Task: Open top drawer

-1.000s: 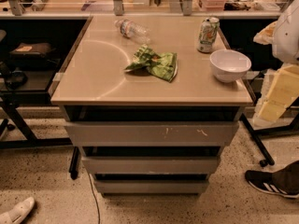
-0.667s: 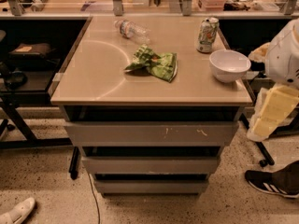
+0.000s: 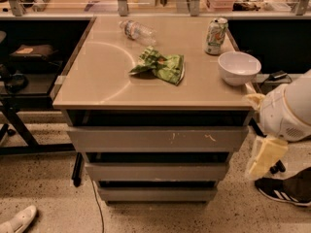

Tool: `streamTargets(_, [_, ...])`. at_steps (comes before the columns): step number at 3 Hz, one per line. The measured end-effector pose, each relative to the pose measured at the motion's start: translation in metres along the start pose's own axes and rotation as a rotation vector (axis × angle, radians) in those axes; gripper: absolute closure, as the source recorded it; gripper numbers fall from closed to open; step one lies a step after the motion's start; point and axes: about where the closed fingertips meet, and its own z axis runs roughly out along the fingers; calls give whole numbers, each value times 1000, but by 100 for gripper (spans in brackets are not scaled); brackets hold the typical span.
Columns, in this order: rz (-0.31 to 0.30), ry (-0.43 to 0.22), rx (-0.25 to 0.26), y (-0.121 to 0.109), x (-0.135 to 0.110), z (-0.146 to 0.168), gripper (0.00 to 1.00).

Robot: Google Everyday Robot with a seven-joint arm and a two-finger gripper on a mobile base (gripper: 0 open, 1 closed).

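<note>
Camera view, three grey drawers (image 3: 156, 172), top drawer (image 3: 146, 139) (scratched front), one gripper (image 3: 259, 129) at its right, jaws apart

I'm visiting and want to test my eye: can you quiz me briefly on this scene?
1. True or false: the gripper hangs right of the drawers, below the tabletop.
2. Which stands nearest the bowl? A bottle, B can, C green bag.
3. Which drawer front bears scratch marks?
Key: 1 true. 2 B. 3 the top drawer.
</note>
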Motion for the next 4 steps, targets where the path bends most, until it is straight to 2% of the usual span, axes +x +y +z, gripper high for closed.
streamTargets(1, [-102, -78, 36, -3, 10, 44, 0])
streamTargets(2, [-103, -78, 36, -2, 10, 44, 0])
streamTargets(3, [-114, -97, 26, 0, 12, 82, 0])
streamTargets(4, [-146, -130, 18, -2, 12, 141, 0])
